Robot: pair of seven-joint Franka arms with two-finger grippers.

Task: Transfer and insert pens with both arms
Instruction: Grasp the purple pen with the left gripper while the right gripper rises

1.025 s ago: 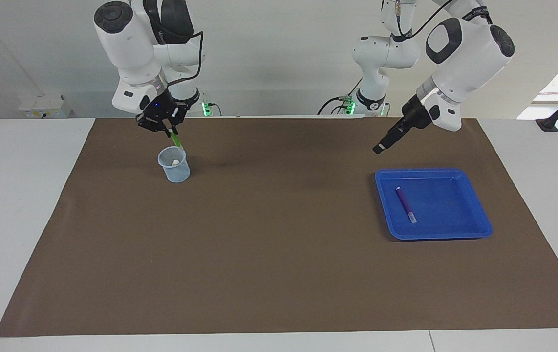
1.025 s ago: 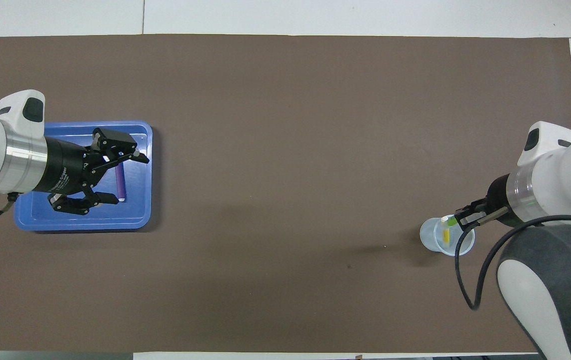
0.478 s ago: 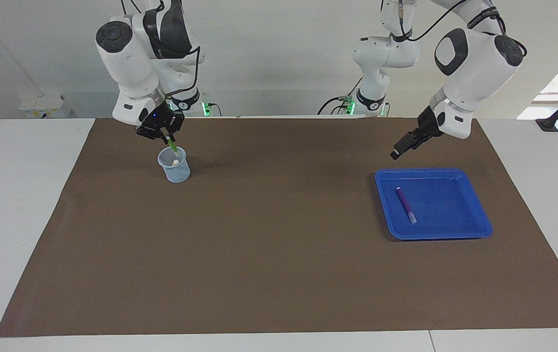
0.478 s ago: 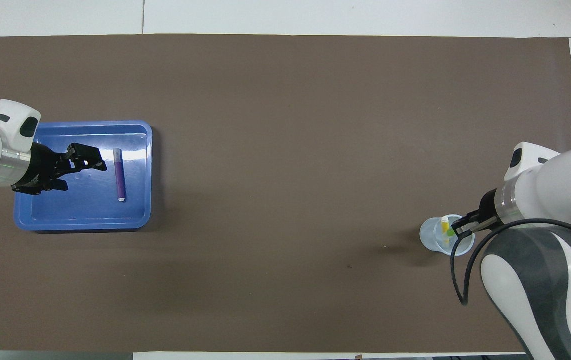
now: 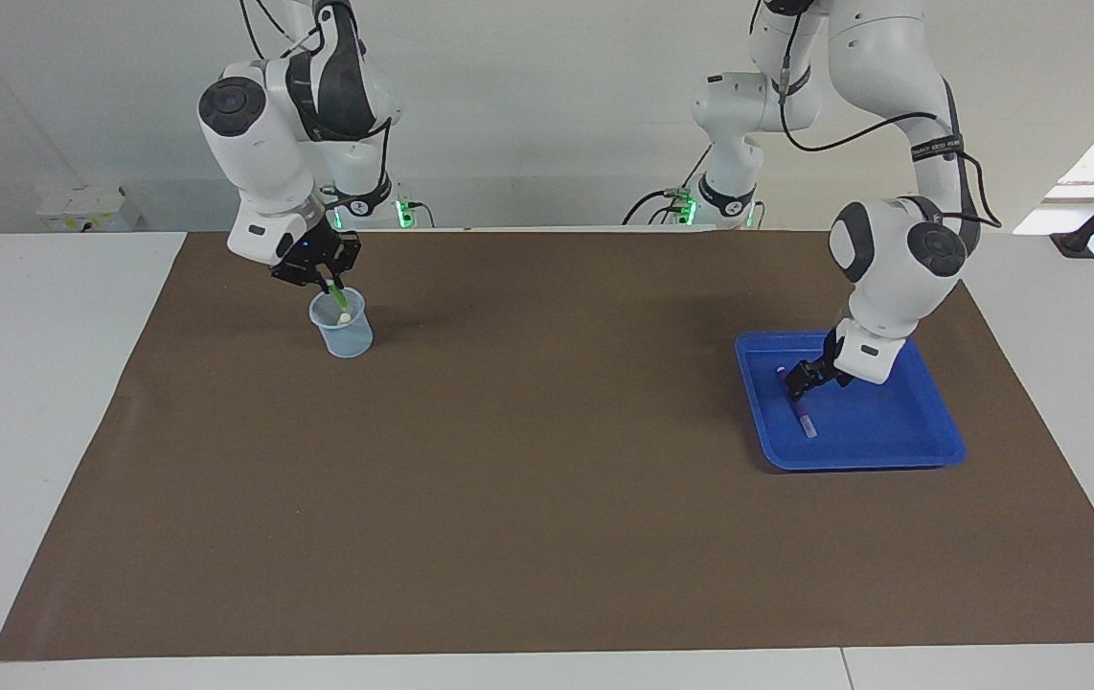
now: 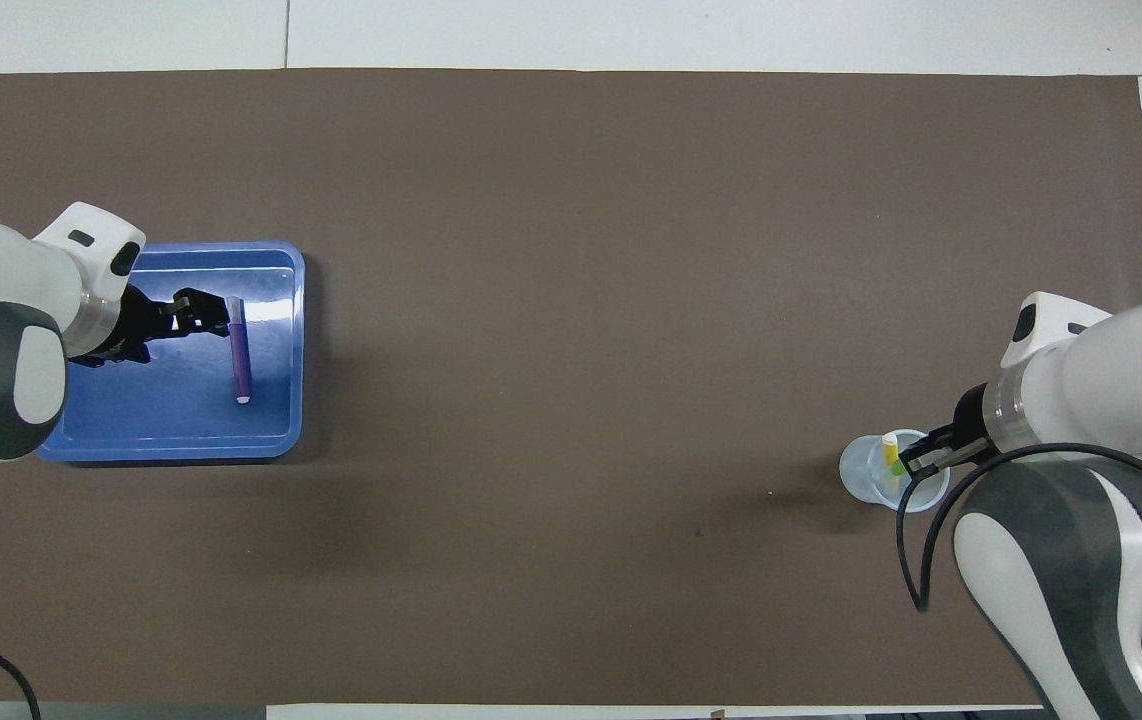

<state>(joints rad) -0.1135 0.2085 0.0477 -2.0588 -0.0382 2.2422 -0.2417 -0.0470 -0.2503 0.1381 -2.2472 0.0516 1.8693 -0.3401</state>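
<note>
Facing view, toward 3 o'clock: the purple pen (image 5: 804, 417) is seen lying flat in the blue tray (image 5: 892, 462), its axis running from 11 to 5 o'clock, pale cap at the 5 o'clock end. The left gripper (image 5: 793, 381) is set low at the pen's 11 o'clock end; it is spread wide open. Toward 10 o'clock, the green pen (image 5: 340, 299) is pinched by the right gripper (image 5: 325, 278) and dips into the clear cup (image 5: 346, 337), where the yellow pen (image 6: 890, 452) stands.

The purple pen is judged light, stiff and smooth. It may roll, so it is best gripped across the barrel near mid-length.
</note>
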